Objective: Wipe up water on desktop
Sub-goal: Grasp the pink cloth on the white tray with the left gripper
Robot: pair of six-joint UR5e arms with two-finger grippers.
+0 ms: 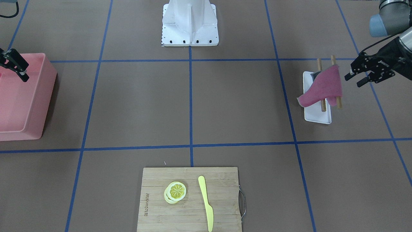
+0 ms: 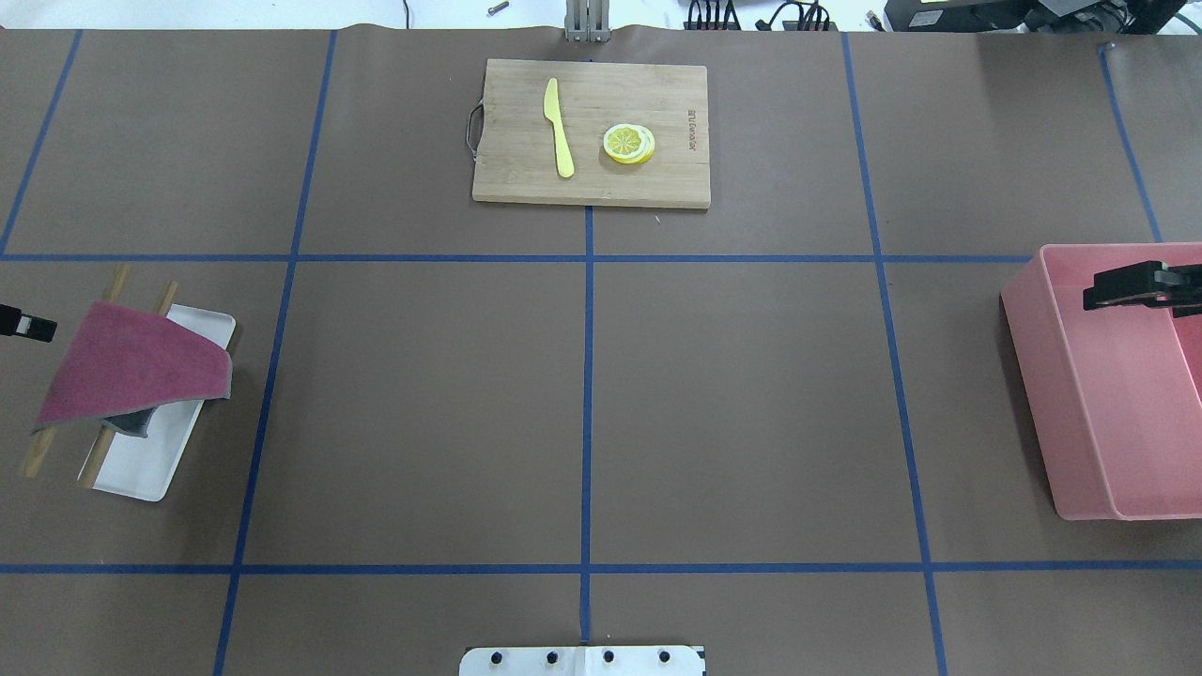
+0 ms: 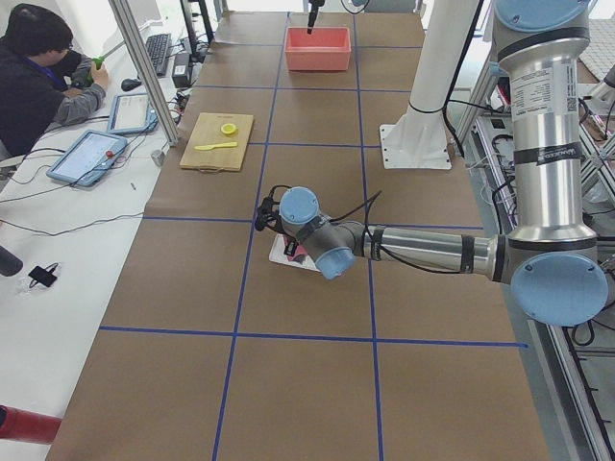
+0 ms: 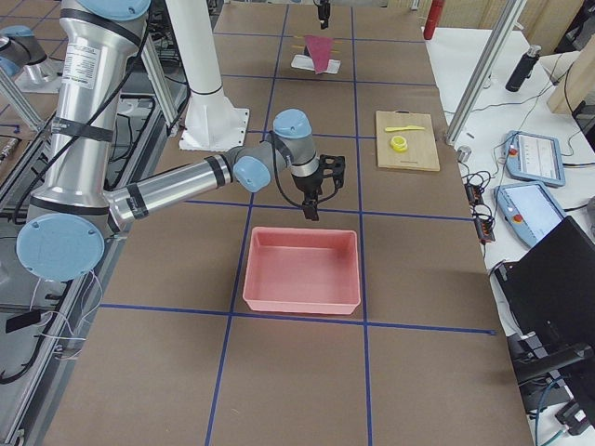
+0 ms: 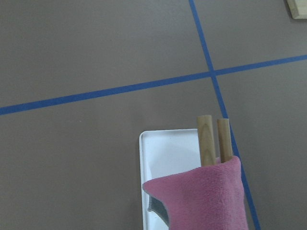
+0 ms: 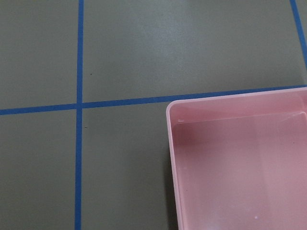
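The desktop (image 1: 238, 103) is a matte brown surface with a blue tape grid; I see no water on it. A magenta cloth (image 1: 323, 87) hangs over two wooden rods (image 1: 322, 106) on a white tray (image 1: 317, 116), with a grey cloth (image 2: 131, 424) under it. It also shows in the overhead view (image 2: 131, 361) and the left wrist view (image 5: 201, 201). My left gripper (image 1: 353, 81) is open and empty, hovering just beside the cloth's outer side. My right gripper (image 1: 16, 69) is open and empty above the pink bin (image 1: 22, 96).
The pink bin (image 2: 1108, 394) stands at the robot's right end of the table. A bamboo cutting board (image 1: 190, 199) with lemon slices (image 1: 175, 191) and a yellow plastic knife (image 1: 206, 201) lies at the far middle. The white robot base (image 1: 190, 25) stands at the near middle.
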